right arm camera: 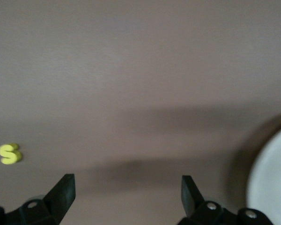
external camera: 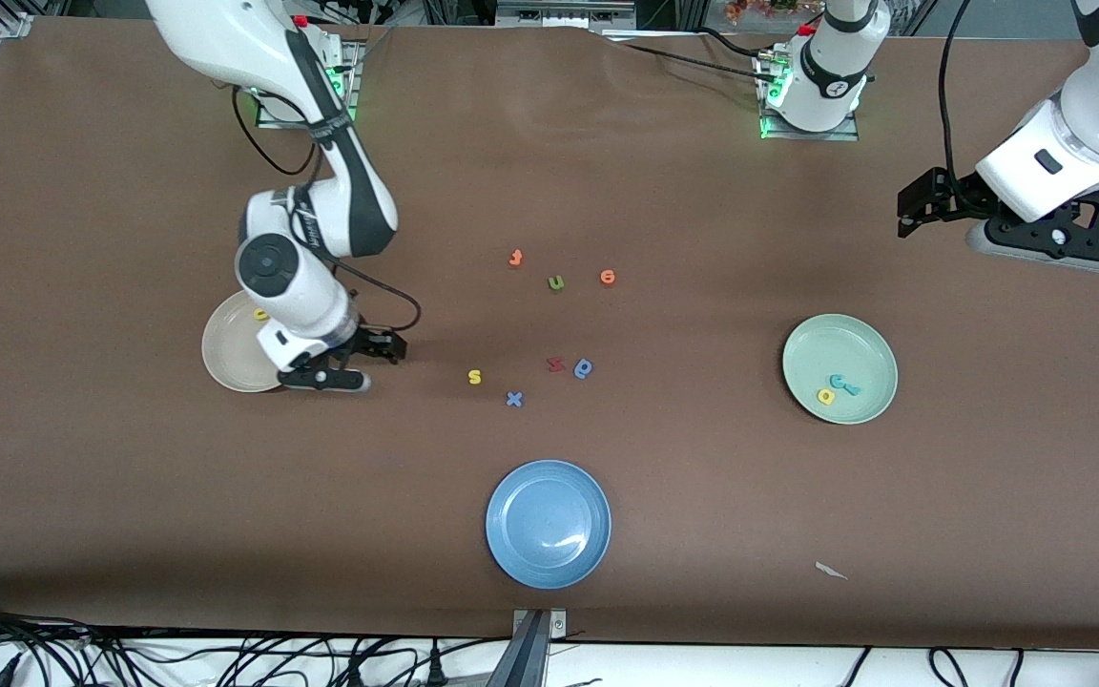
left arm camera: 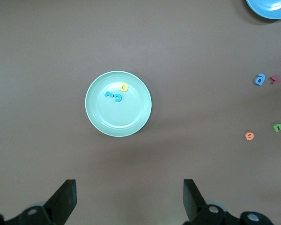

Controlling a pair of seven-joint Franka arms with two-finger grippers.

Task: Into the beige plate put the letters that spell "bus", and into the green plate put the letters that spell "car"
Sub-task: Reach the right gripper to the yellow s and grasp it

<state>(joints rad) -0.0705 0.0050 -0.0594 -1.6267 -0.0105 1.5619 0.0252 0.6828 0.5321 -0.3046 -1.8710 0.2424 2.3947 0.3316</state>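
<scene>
Letters for "car" [external camera: 838, 386] lay clustered in the green plate [external camera: 869, 343] at the front view's right, seemingly sorted. The beige plate [external camera: 225, 358], at left, showed one yellow letter [external camera: 260, 314] near its upper rim. The right gripper [external camera: 344, 363] hung at that plate's edge, jaws apart and empty, probably free for another pick. The yellow s [external camera: 474, 377] lay flat mid-frame, upright as seen there. The left gripper [external camera: 1017, 224] waited at upper right, jaws spread.
</scene>
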